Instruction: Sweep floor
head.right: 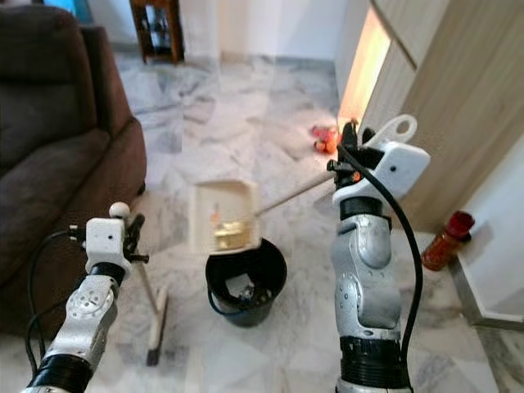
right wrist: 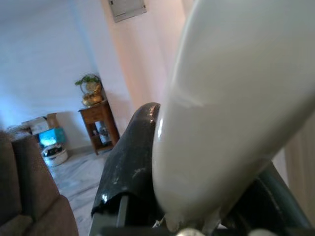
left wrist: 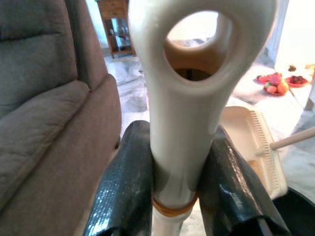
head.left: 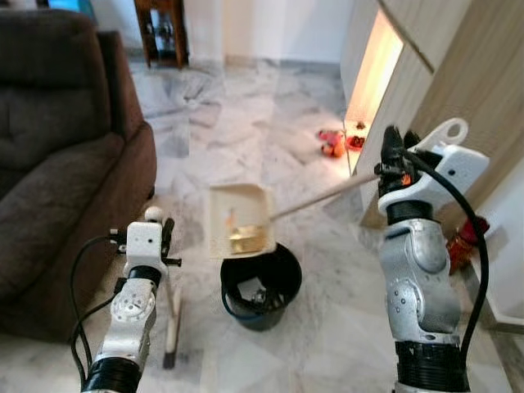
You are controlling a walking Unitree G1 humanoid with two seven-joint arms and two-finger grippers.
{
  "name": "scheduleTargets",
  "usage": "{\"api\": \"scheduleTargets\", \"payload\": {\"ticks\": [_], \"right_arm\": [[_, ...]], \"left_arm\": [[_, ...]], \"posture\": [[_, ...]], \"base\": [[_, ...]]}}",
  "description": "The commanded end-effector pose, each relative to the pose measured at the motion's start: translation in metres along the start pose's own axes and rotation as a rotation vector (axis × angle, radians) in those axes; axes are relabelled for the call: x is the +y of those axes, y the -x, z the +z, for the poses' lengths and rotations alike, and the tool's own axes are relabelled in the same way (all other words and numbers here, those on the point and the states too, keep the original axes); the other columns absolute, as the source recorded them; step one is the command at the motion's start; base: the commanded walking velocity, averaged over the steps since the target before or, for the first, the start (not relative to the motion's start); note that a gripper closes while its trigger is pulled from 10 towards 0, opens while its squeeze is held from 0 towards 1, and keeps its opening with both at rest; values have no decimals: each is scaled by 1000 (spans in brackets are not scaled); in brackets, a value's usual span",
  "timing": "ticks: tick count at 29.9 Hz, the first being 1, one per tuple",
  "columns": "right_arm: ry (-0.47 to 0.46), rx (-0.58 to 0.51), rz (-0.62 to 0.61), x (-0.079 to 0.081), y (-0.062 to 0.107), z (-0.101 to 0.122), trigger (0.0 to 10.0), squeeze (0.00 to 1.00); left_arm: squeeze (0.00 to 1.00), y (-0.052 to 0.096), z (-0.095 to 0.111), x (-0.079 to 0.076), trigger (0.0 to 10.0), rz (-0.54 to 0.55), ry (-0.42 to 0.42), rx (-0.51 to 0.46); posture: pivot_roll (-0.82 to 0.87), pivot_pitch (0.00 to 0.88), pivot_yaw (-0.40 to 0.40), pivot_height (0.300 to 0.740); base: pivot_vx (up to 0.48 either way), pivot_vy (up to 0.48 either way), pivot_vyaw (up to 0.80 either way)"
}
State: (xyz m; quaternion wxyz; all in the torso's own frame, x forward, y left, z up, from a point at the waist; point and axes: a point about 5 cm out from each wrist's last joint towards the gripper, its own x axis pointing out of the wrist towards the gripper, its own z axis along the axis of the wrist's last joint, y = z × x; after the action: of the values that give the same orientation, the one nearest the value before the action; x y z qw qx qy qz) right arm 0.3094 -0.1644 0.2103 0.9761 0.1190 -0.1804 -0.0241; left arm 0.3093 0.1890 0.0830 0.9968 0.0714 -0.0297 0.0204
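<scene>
My left gripper (head.left: 160, 233) is shut on the white handle of a broom (head.left: 173, 323), whose bristle head rests on the marble floor beside the sofa. In the left wrist view both black fingers (left wrist: 125, 182) clamp the handle (left wrist: 182, 123) just below its hanging loop. My right gripper (head.left: 391, 155) is shut on the long handle of a cream dustpan (head.left: 239, 219). The pan hangs tilted over a black bucket (head.left: 286, 266), with yellowish debris (head.left: 246, 239) at its lower edge. The right wrist view shows a finger (right wrist: 130, 157) pressed against the pale handle (right wrist: 221, 123).
A brown sofa (head.left: 57, 164) stands on the left. A wooden cabinet (head.left: 442, 98) lines the right wall, with red and orange items (head.left: 336, 143) on the floor by it and a red bottle (head.left: 463, 241) nearer. A wooden side table (head.left: 164, 33) stands at the back.
</scene>
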Motion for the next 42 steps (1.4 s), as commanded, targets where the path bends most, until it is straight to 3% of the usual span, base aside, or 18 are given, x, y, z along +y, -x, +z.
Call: {"api": "scheduleTargets", "payload": {"ticks": [1,18,28,33,42], "right_arm": [[36,-108,43,9,-2,20,10000,0],[133,-131,234,50,10,13,10000,0],[173,-137,218,49,11,11,10000,0],[267,-164,248,51,13,11,10000,0],[359,-167,389,70,23,2,10000,0]], "left_arm": [[0,-5,12,-1,10000,-14,-8,-59],[0,-3,9,-2,10000,-21,-6,-47],[0,-2,9,-3,10000,-23,-5,-46],[0,-1,8,-3,10000,-22,-3,-43],[0,-1,8,-4,10000,-26,3,-42]], "posture": [[-8,0,-10,740],[-6,0,-11,740],[-8,0,-13,740],[-9,0,-14,740],[-8,0,-15,740]], "base": [[0,0,0],[0,0,0],[0,0,0],[0,0,0],[0,0,0]]}}
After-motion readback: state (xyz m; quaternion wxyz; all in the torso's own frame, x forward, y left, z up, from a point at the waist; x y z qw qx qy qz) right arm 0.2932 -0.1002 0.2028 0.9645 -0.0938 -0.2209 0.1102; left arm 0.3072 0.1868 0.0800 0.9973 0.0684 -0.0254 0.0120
